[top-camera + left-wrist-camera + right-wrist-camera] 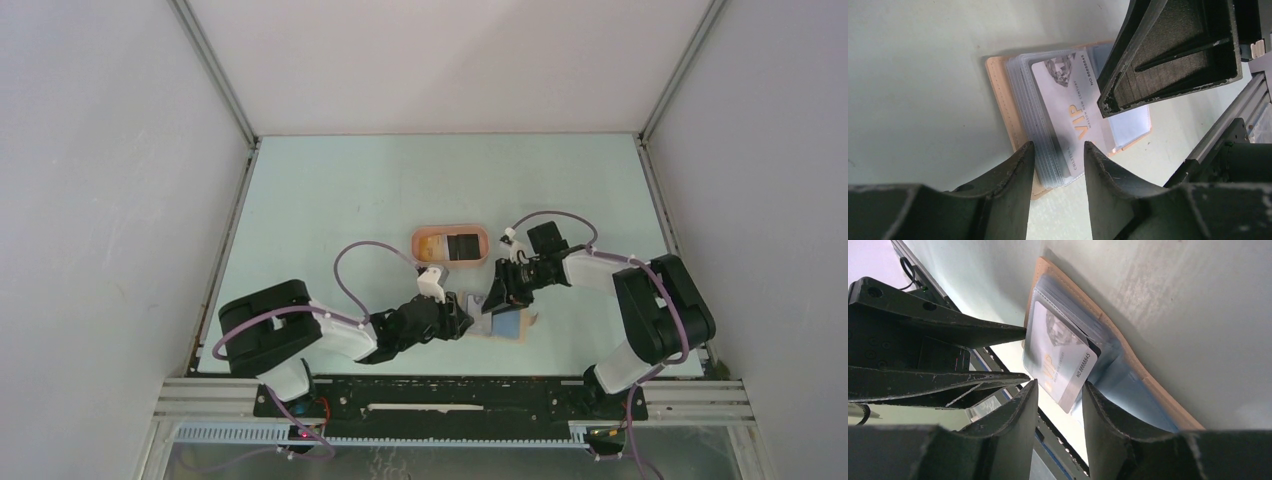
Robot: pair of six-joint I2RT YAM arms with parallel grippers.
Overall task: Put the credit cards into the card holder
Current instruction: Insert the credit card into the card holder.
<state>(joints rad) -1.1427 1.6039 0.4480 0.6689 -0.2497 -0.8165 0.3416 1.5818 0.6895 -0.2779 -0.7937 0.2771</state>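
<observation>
While the left gripper straddles the clear sleeves half-open, grip unclear, the right gripper likewise brackets the silver card at mid-frame. Closing crooked could bend that card or drag the open tan wallet, which lies lower centre in the overhead view.

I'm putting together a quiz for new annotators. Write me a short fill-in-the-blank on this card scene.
1. The card holder lies ___ on the table.
2. The pale card on it reads ___ in large letters.
3. A black card and a yellow-orange card sit in the pink oval ___.
Missing words: open; VIP; tray.
</observation>
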